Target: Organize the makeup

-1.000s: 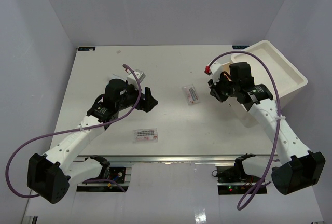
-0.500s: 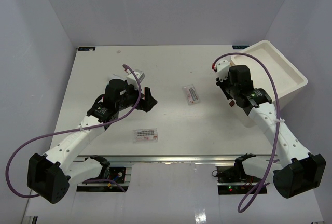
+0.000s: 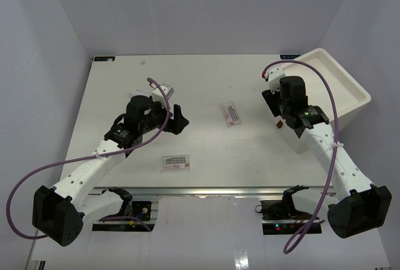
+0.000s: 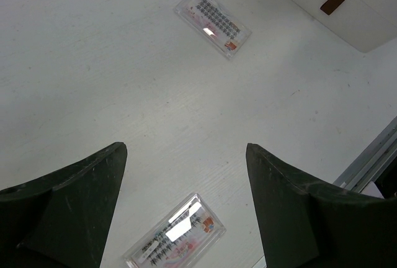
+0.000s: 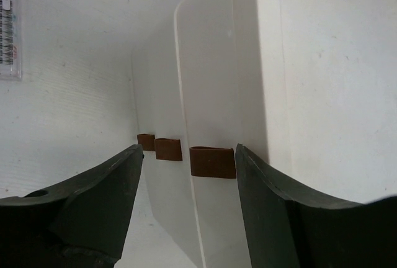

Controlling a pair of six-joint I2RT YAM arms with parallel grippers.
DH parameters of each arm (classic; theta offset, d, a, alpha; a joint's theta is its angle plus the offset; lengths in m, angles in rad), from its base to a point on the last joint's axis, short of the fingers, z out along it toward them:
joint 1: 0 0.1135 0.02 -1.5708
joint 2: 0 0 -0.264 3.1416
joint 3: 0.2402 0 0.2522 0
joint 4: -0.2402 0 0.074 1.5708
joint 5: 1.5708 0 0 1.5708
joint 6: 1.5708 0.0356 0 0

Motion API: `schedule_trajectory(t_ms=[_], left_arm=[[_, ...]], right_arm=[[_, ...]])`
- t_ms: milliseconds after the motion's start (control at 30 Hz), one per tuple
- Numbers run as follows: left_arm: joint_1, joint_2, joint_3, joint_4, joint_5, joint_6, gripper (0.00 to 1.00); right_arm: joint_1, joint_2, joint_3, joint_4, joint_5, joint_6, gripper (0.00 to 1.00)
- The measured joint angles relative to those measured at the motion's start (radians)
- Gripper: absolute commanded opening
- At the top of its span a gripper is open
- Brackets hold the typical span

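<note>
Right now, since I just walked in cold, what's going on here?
Two robot arms are sorting makeup; neither holds anything. The left gripper hangs open over the table; one clear packet lies near the front edge, a second packet mid-table. The right gripper stands open at the white bin's wall.

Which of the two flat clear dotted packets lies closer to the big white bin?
The clear packet at the centre, lying lengthwise front to back; the other clear packet lies crosswise near the front edge of the table, farther from the white bin.
</note>
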Motion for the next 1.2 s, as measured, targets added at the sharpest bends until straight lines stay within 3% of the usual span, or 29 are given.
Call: schedule_trajectory(t_ms=[300, 467, 667, 767, 867, 1200], left_arm=[[0.000, -0.005, 0.000, 0.000, 0.001, 0.001, 0.90], [0.001, -0.015, -0.011, 0.013, 0.054, 0.008, 0.90], [0.000, 0.019, -0.037, 0.109, 0.292, -0.026, 0.87], [-0.006, 0.106, -0.038, 0.236, 0.423, -0.121, 0.87], [-0.045, 0.236, -0.023, 0.351, 0.465, -0.204, 0.87], [-0.306, 0.740, 0.279, 0.663, 0.342, -0.242, 0.85]], right_arm=[[-0.008, 0.001, 0.003, -0.002, -0.060, -0.013, 0.79], [-0.026, -0.028, 0.072, -0.127, -0.374, -0.087, 0.79], [-0.055, -0.135, 0.141, -0.177, -0.754, -0.191, 0.69], [-0.100, -0.154, 0.129, -0.169, -0.907, -0.203, 0.65], [-0.152, -0.147, 0.110, -0.151, -1.037, -0.195, 0.63], [-0.358, -0.197, 0.074, 0.045, -1.281, -0.010, 0.64]])
